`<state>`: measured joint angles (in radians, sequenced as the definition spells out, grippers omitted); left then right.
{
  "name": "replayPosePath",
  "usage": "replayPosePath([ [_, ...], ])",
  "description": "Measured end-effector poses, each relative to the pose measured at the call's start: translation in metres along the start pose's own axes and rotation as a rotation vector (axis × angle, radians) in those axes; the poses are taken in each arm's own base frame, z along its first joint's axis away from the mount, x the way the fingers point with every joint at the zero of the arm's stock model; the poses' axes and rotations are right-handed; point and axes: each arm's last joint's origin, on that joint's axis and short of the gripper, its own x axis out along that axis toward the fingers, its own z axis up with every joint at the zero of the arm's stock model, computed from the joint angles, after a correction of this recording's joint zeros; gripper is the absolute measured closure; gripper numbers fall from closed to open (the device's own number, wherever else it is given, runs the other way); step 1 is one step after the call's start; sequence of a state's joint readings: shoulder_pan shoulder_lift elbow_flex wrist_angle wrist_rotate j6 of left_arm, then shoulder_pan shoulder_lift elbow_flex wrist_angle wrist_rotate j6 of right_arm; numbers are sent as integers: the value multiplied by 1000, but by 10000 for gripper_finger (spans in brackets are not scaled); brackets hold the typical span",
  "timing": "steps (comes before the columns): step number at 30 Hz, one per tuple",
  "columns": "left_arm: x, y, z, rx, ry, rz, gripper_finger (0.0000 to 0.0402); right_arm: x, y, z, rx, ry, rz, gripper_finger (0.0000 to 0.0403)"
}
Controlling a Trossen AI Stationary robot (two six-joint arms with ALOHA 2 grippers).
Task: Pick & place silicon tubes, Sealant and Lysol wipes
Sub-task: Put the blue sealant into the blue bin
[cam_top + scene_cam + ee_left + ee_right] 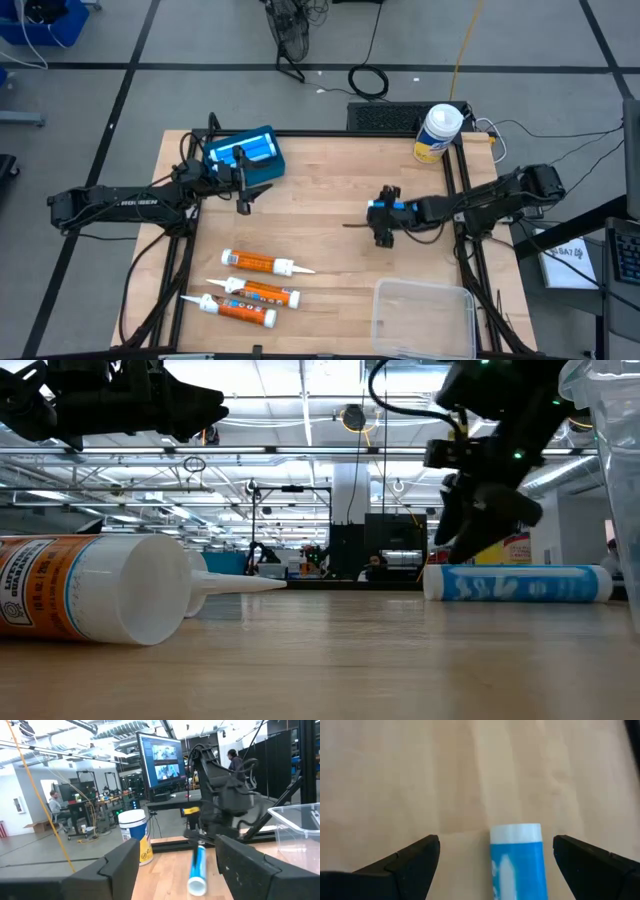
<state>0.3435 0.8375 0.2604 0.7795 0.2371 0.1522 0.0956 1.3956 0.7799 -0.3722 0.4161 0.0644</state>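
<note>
A blue-and-white tube (395, 207) lies on its side on the wooden table, right of centre; it also shows in the low view (517, 582) and the left wrist view (197, 865). My right gripper (383, 228) hangs open just above one end of it, with the fingers (415, 857) standing wide on either side of the tube's end (516, 855) without touching. The Lysol wipes canister (438, 133) stands upright at the table's far right edge. Three orange-labelled tubes (262, 290) lie at the near left. My left gripper (243, 198) is open and empty at the far left.
A blue box (243, 153) sits at the far left, right beside my left gripper. A clear plastic bin (423, 315) stands at the near right corner. Bare wood lies between the two grippers. Black frame rails (465, 200) run along the table's edges.
</note>
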Motion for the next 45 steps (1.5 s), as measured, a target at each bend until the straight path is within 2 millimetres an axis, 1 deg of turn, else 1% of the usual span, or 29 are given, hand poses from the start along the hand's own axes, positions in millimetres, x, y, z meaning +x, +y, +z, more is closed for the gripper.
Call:
replayPosePath([
  [4,0,0,0,0,0,0,133,-6,-32,15,37,102,49,40],
  [7,0,0,0,0,0,0,135,-4,-58,15,37,164,30,45],
  [11,0,0,0,0,1,0,143,5,-95,5,69,225,7,57],
  [14,0,0,0,0,1,0,148,16,-121,-7,120,246,-39,63],
  [17,0,0,0,0,1,0,148,21,-142,-21,192,272,-61,64],
  [19,0,0,0,0,1,-1,145,26,-153,-30,240,277,-77,64],
  [22,0,0,0,0,2,-1,138,29,-158,-40,256,309,-74,64],
  [25,0,0,0,1,2,-1,133,29,-160,-39,241,300,-82,64],
  [29,0,0,0,1,1,-1,137,29,-159,-39,239,295,-75,64],
  [34,0,0,0,0,1,-1,147,26,-150,-33,230,281,-59,64],
  [37,0,0,0,0,1,-1,151,21,-141,-23,204,255,-43,64],
  [41,0,0,0,6,1,-1,147,9,-135,-1,140,173,-47,64],
  [43,0,0,0,7,1,-1,144,0,-140,11,122,172,-86,64],
  [45,0,0,0,7,1,-1,140,-10,-152,23,112,186,-126,64],
])
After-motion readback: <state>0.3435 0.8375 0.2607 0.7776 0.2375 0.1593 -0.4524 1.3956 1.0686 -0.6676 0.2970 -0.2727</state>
